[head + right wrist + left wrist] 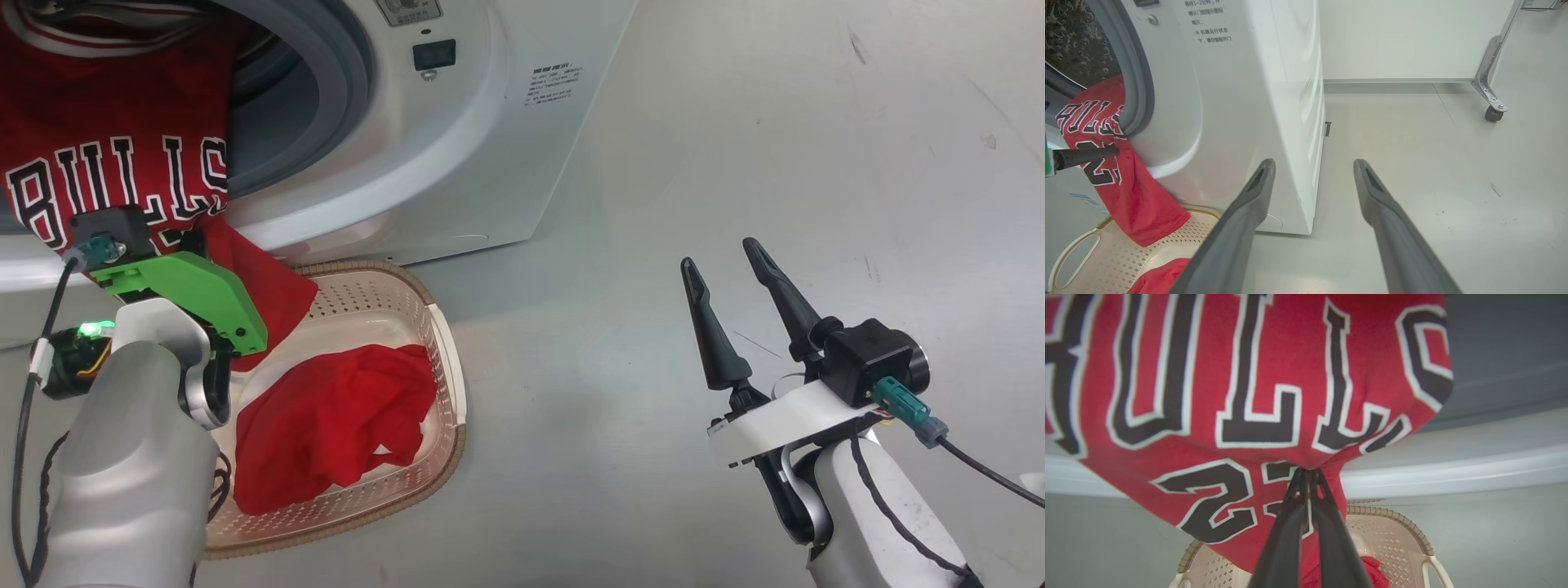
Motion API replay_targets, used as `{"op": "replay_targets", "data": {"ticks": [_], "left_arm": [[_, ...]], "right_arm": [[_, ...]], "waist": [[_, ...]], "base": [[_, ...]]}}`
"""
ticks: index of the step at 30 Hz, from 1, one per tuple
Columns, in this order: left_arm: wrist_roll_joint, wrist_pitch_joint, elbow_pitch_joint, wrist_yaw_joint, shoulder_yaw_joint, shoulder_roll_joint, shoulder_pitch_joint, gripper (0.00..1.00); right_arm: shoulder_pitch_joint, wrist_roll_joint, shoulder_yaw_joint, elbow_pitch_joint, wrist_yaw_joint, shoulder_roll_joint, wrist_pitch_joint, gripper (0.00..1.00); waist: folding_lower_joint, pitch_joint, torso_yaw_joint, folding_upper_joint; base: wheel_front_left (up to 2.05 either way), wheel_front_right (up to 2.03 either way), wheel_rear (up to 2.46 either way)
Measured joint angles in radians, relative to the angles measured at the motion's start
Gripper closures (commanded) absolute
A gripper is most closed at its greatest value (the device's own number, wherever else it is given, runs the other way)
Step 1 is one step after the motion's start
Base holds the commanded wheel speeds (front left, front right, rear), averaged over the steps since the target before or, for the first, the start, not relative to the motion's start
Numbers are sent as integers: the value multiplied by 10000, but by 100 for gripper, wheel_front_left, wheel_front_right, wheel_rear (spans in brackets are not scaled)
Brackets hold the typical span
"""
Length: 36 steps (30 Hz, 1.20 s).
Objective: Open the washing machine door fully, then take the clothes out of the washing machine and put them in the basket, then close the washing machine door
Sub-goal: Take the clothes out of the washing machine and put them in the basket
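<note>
Pale grey floor (735, 122) stretches right of the white washing machine (490, 122), whose opening sits at the far left. From that opening a red Bulls jersey (114, 122) hangs over the grey seal (347, 69), its lower edge dipping into the near cream basket (447, 351), where another red garment (326, 425) lies crumpled. The left tool (1308, 471) is pinched tight on a small fold of the jersey by the numerals. The right tool (720, 253) hovers well to the right, fingers spread wide, holding nothing. With so little cloth in the pinch, the fold could slip free. The jersey's upper part could also catch on the seal when drawn out, dropping the cloth beside the basket.
</note>
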State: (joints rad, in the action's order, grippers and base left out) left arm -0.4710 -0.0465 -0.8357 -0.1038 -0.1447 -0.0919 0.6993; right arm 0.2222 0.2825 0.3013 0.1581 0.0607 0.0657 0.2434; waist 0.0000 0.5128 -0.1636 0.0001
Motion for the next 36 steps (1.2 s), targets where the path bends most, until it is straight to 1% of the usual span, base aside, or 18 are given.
{"op": "replay_targets", "data": {"ticks": [6, 10, 11, 12, 14, 17, 22, 28, 36], "left_arm": [[-17, 518, -115, 15, -13, 107, -14, 100], [-15, 853, -115, 186, -182, 257, -85, 100], [-13, 1164, -63, 242, -228, 341, -233, 100], [-13, 1164, -63, 242, -228, 341, -233, 100], [-8, 1616, 52, 420, -383, 422, -529, 100], [50, 2056, 180, 564, -560, 491, -800, 100], [81, 2723, 407, 642, -637, 508, -1300, 100], [186, 2830, 794, 748, -880, 527, -1830, 100], [345, 2949, 1716, 828, -1124, 535, -2377, 100]], "right_arm": [[6, 0, -42, 73, 13, -8, 12, 0], [6, 0, -161, 102, 12, 10, 13, 0], [5, 0, -196, 111, 10, 17, 13, 0], [5, 0, -196, 111, 10, 17, 13, 0], [3, -2, -263, 121, -4, 96, 15, 0], [-3, -4, -336, 140, -6, 217, 84, 0], [-19, -21, -370, 194, -6, 307, 84, 0], [-168, -29, -445, 272, -13, 410, 84, 0], [-462, -35, -408, 384, -13, 430, 84, 0]], "waist": [[0, -51, 63, -1], [0, -94, 170, 0], [0, -132, 261, 0], [0, -132, 261, 0], [0, -201, 426, 0], [0, -288, 628, 0], [-1, -494, 977, 0], [0, -867, 1372, 0], [0, -1481, 1842, 0]], "base": [[0, 0, 0], [0, 0, 0], [0, 0, 0], [0, 0, 0], [0, 0, 0], [0, 0, 0], [0, 0, 0], [0, 0, 0], [0, 0, 0]]}}
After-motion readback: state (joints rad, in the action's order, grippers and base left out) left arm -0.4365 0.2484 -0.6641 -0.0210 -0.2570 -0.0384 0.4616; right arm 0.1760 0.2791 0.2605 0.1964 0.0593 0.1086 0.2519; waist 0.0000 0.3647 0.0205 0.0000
